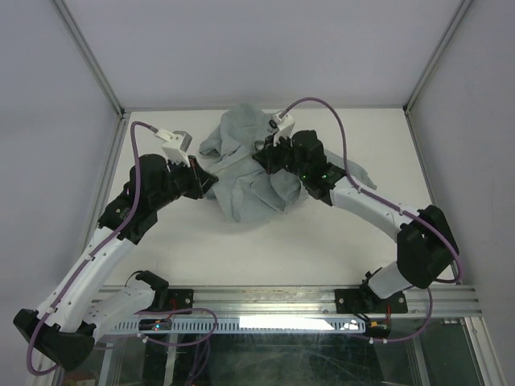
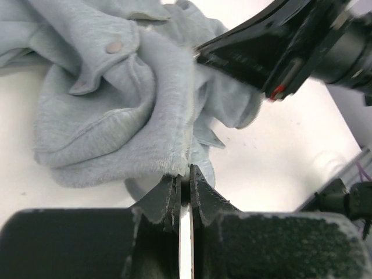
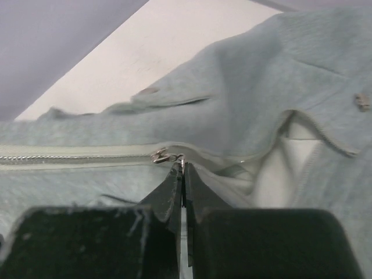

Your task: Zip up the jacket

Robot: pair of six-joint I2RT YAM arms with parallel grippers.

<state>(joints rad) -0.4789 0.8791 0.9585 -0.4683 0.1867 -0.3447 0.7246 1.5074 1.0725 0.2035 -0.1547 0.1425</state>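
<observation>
In the view from above, the jacket (image 1: 249, 173) lay bunched in a heap at the middle of the bench (image 1: 265, 249), nearer the far edge than the near one. Your left pincer (image 1: 208, 183) met the heap at its left side, and your right pincer (image 1: 259, 153) reached onto it from the right, near its top. From that height you could not tell how either pincer stood.

In the left wrist view, your left pincer (image 2: 184, 174) was pressed together on a fuzzy edge of the jacket (image 2: 116, 110), which rose in folds beyond the tips. A round snap (image 2: 114, 46) sat on a flap at the upper left, and your right pincer (image 2: 200, 55) touched the cloth at the upper right.

In the right wrist view, your right pincer (image 3: 182, 165) was pinching the zipper pull (image 3: 160, 156). To the left of the pull the zipper teeth (image 3: 70, 157) ran joined in one line. To the right the two sides stood parted, with the white lining (image 3: 285, 168) showing between them.
</observation>
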